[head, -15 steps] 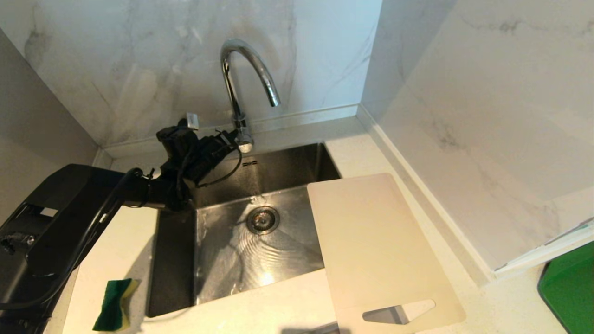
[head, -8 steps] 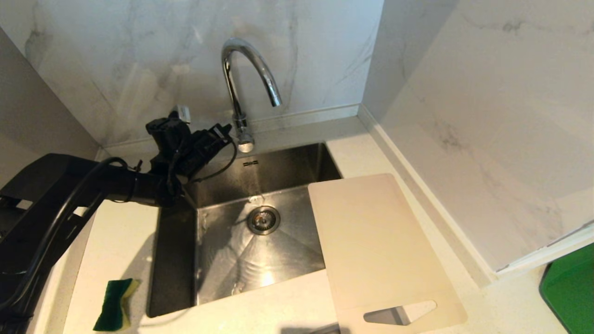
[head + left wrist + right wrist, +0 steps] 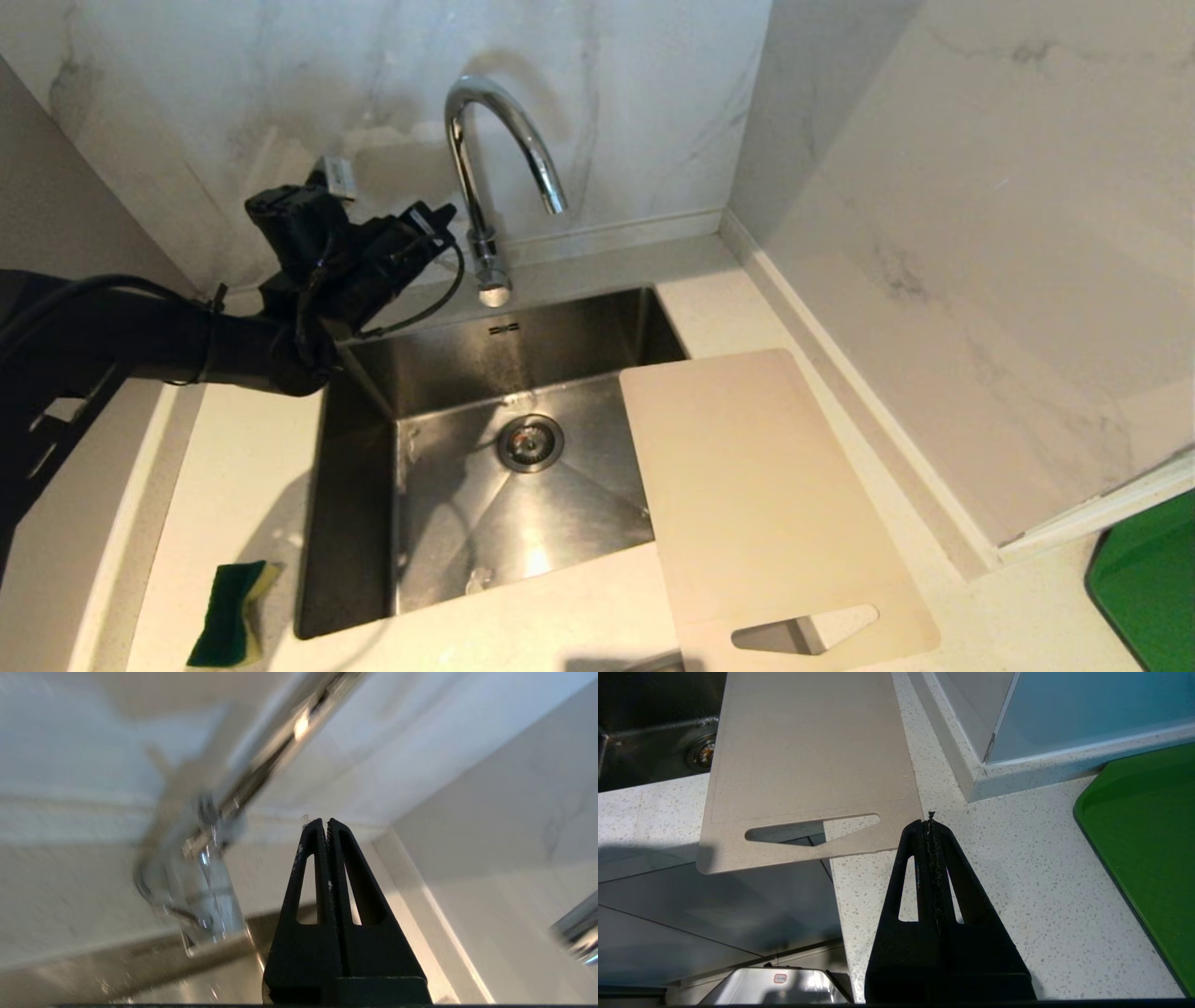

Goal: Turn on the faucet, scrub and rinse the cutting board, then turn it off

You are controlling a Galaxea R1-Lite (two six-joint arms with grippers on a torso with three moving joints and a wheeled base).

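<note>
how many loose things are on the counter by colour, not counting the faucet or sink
cream-white: 1, the board
green: 1, the tray at the right edge
green and yellow: 1, the sponge left of the sink
total: 3

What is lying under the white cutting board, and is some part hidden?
The cutting board rests on the speckled counter, its far left corner over the sink and its handle end past the counter's front edge. The counter and sink rim beneath the board are covered and cannot be seen.
</note>
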